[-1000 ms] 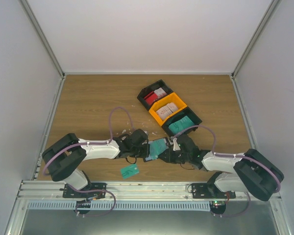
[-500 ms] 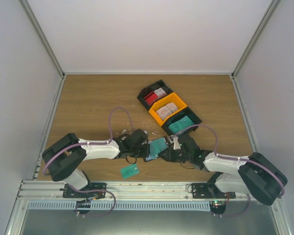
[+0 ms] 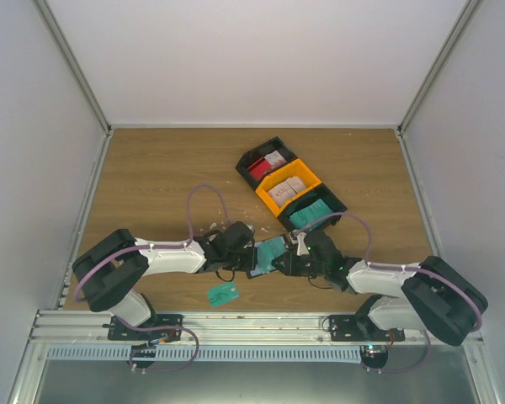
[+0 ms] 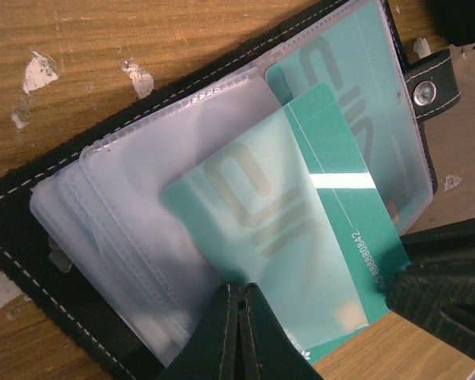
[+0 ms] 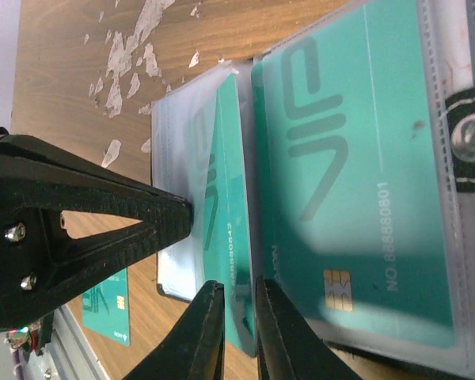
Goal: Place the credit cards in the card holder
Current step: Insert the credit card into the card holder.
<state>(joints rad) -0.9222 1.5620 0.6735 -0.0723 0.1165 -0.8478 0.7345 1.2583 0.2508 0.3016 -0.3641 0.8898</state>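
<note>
**One card in, a second going in, more waiting**

The card holder [image 3: 268, 255] is lying open on the table [image 3: 151, 185] between the two arms, its clear sleeves facing up. One teal card, the seated card [image 5: 356, 174], is already sitting fully inside a sleeve [image 4: 142, 198] next to the snap strap. A second teal card [image 4: 301, 237] is sliding in at a slant: its far end is showing under the plastic, while its near end is sticking out.

The right gripper [image 5: 236, 332] is closing on that near edge, with its fingers still standing a little apart. The left gripper [image 4: 239, 332] is bearing on the sleeves just beside it with its fingers pressed together. Whether it is clamping plastic I cannot tell.

A loose card [image 3: 223, 293] is waiting on the table near the left arm, and the bins [image 3: 278, 174] behind are holding more. So the job is looking well short of halfway.
</note>
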